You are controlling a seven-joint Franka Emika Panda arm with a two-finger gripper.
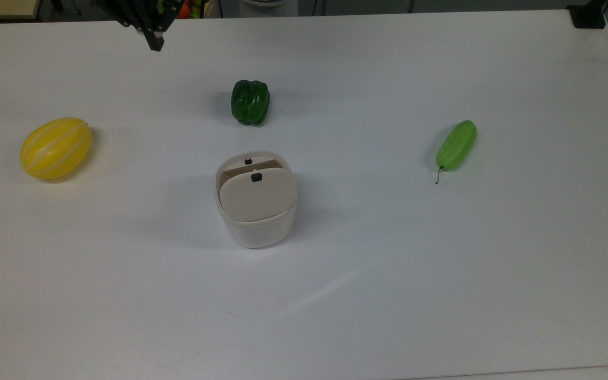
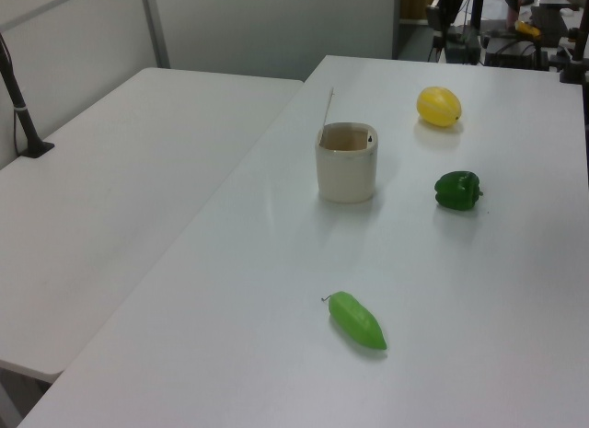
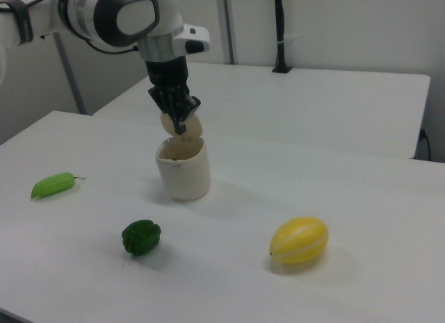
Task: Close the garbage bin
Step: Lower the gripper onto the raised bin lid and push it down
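A broad white table [image 1: 441, 295] is recorded, carrying all items. The white Franka arm [image 3: 111, 14] is seen in the right view, its black two-finger gripper [image 3: 180, 121] raised above the table, fingers drawn together on nothing. The small off-white rounded-square plastic garbage bin [image 1: 256, 221] stands mid-table, its flat beige hinged lid [image 1: 258, 195] upright and open. The striped yellow melon [image 1: 56, 148], dark green bell pepper [image 1: 250, 102] and light green pod [image 1: 456, 144] lie well apart. The approach step is judged in hand; the lid must next be pushed down from behind.
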